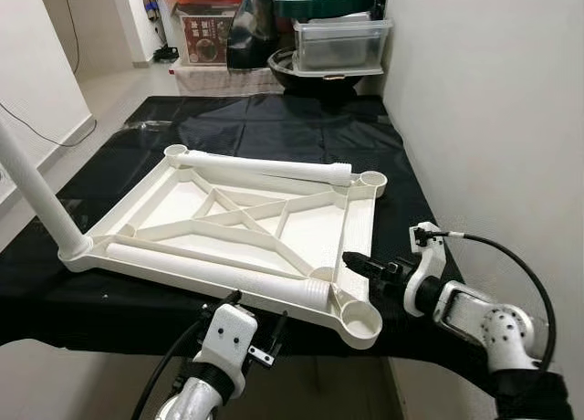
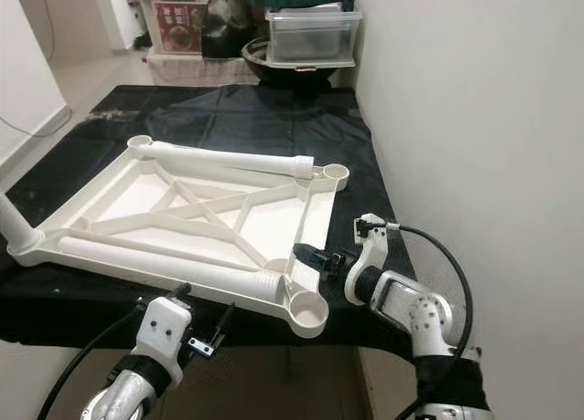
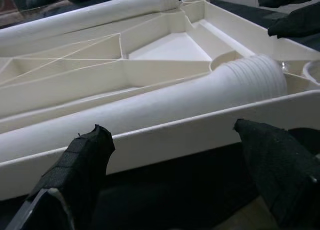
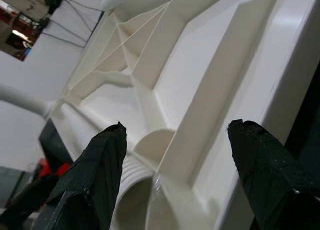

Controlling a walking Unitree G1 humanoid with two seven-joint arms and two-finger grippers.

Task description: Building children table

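Note:
The white plastic tabletop (image 1: pixel 358 228) lies upside down on a black cloth. One white leg (image 1: pixel 36 192) stands upright in its near-left corner socket. Two loose legs lie inside the frame, one along the far edge (image 1: pixel 265 169) and one along the near edge (image 1: pixel 210 269). The near-right socket (image 1: pixel 360 324) and the far-right socket (image 1: pixel 372 179) are empty. My left gripper (image 3: pixel 175 155) is open, just in front of the near rim, facing the near leg. My right gripper (image 4: pixel 180 140) is open at the tabletop's right rim, close to the near-right socket.
A white wall (image 1: pixel 493 100) runs close along the right side. Beyond the cloth's far end stand storage boxes (image 1: pixel 339 41), an orange-lidded bin (image 1: pixel 205 23) and a black basin (image 1: pixel 310 73). The black cloth (image 1: pixel 274 119) ends just ahead of my arms.

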